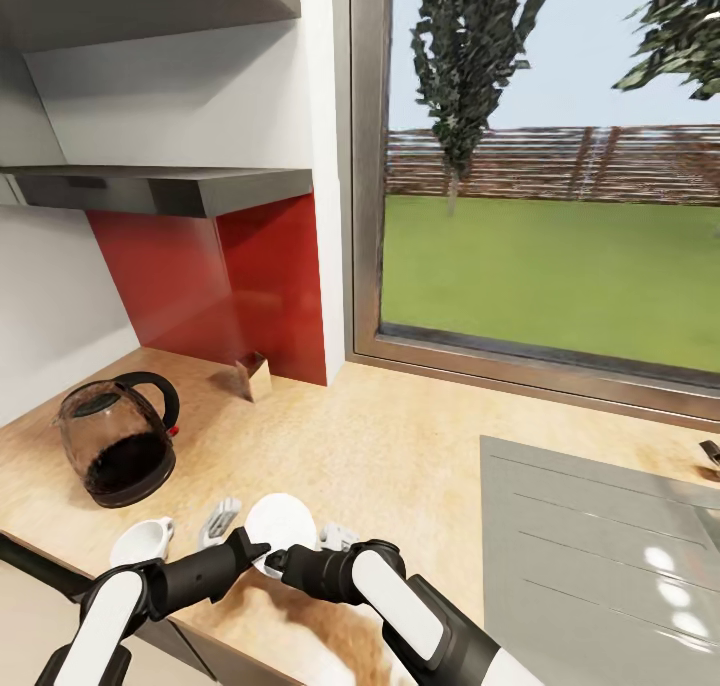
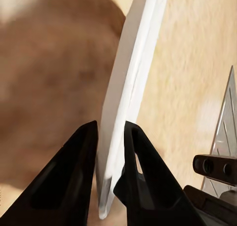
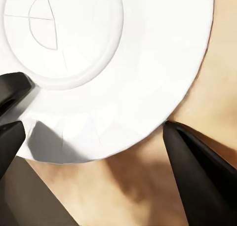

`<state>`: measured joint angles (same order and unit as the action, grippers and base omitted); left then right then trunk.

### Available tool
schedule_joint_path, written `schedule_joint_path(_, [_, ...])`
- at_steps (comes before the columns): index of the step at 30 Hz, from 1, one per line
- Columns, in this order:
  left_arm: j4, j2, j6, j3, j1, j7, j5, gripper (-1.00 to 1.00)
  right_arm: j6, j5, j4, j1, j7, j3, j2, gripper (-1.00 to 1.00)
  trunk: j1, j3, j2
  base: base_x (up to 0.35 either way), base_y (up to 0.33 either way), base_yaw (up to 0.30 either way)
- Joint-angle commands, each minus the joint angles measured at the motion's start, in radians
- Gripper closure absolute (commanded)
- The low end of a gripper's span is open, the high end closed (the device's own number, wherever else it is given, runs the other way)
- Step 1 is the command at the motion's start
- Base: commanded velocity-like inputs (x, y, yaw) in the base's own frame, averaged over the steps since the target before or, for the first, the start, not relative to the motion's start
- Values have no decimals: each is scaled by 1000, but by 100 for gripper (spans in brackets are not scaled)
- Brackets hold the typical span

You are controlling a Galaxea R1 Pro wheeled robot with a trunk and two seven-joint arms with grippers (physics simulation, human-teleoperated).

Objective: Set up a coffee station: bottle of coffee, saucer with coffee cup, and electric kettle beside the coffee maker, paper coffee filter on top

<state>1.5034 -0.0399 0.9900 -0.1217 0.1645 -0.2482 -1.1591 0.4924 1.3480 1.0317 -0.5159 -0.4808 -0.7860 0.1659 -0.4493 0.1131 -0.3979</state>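
My left gripper (image 2: 111,125) is shut on the rim of the white saucer (image 2: 129,83), which I see edge-on between its dark fingers. The saucer (image 1: 282,518) hangs tilted just above the front of the kitchen countertop (image 1: 400,446). My right gripper (image 3: 94,125) is open around the saucer (image 3: 123,53), one fingertip (image 3: 170,130) at its edge. The coffee cup (image 1: 140,541) stands left of the saucer. The electric kettle (image 1: 118,448) sits further left. A tan paper coffee filter (image 1: 256,374) lies by the red backsplash. The dark kitchen shelf (image 1: 160,188) hangs above.
A grey sink drainboard (image 1: 600,546) fills the counter's right side. A large window (image 1: 550,166) runs behind it. Small grey parts of my arms show beside the saucer. A white wall (image 1: 50,306) bounds the counter on the left.
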Motion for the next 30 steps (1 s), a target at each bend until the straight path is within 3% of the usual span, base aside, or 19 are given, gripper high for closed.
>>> schedule_joint_path(1, [1,-2,-1,-2,3,-6,-36,100,3,13,1,0,-10,-2,0,-100,-1,2,-2,0,0,0])
schedule_joint_path(10, [7,-8,-1,-8,17,-9,-35,100,3,13,6,0,-9,-1,-1,-100,-1,2,-2,0,0,0])
schedule_joint_path(24, [9,-17,8,-30,236,-20,-34,100,3,14,21,-1,-9,12,-6,-100,-1,2,-2,0,0,0])
schedule_joint_path(30, [9,-29,10,-57,291,-20,-40,100,3,14,79,-1,-10,17,-13,-100,-1,2,-2,0,0,0])
